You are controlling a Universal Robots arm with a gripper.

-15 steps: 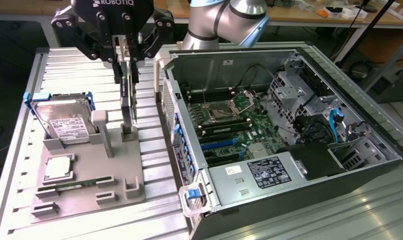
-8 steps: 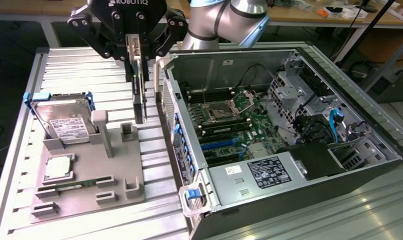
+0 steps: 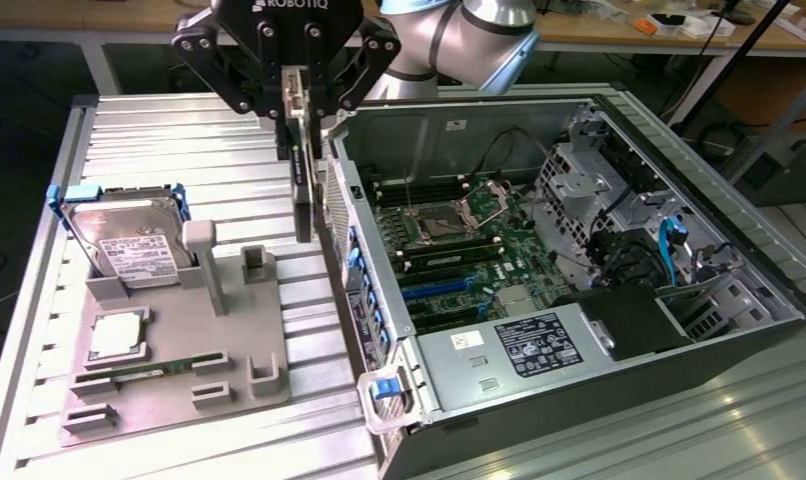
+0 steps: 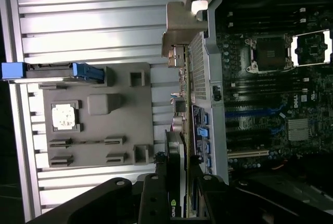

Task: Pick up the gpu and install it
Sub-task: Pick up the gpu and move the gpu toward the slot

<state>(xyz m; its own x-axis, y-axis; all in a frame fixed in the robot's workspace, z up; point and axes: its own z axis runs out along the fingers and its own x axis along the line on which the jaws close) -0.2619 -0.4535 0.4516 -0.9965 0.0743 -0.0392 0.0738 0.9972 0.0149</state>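
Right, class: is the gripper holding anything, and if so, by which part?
Yes. The gripper holds the gpu by its upper edge, clamped across its two flat faces. The card hangs upright beside the open computer case.

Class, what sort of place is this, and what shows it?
Likely a robotics lab for computer assembly: an open computer case, a grey parts fixture holding a hard drive, and a robot arm.

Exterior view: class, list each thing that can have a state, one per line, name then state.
gpu: clear of the table, hanging on edge, gripped.
pincer: shut on the gpu.
computer case: lying flat, side panel off.
processor socket: cover flipped open.
hard drive: standing in the grey holder.
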